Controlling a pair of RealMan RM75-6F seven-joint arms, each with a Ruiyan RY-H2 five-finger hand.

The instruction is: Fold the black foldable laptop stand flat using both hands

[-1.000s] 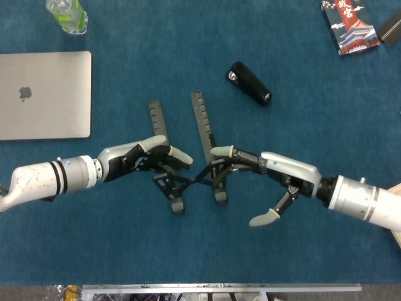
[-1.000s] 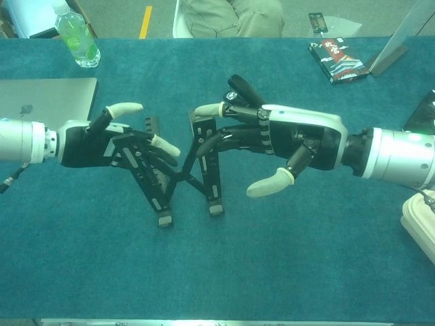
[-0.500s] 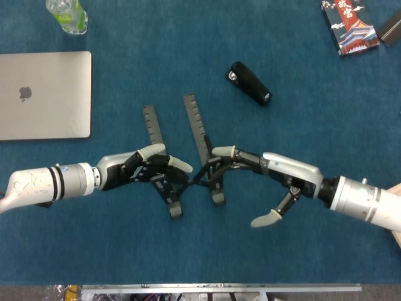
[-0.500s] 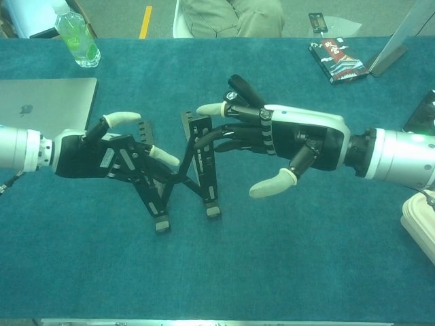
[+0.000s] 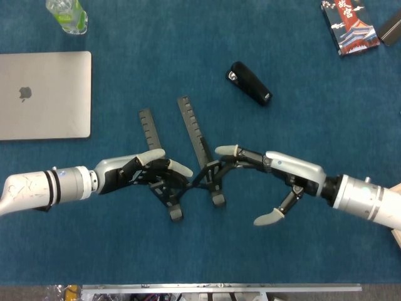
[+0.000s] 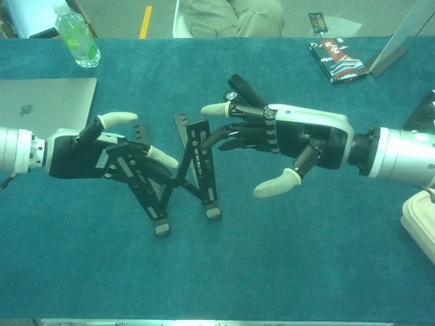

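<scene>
Both hands — left hand (image 5: 135,172), right hand (image 5: 276,169) — grip stand (image 5: 188,153).

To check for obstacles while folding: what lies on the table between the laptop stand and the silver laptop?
In the head view, only bare blue cloth lies between the laptop stand and the silver laptop; the left hand approaches from below that stretch.

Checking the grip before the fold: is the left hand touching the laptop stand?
Touching. In the chest view the left hand wraps its fingers around the laptop stand's left leg.
</scene>
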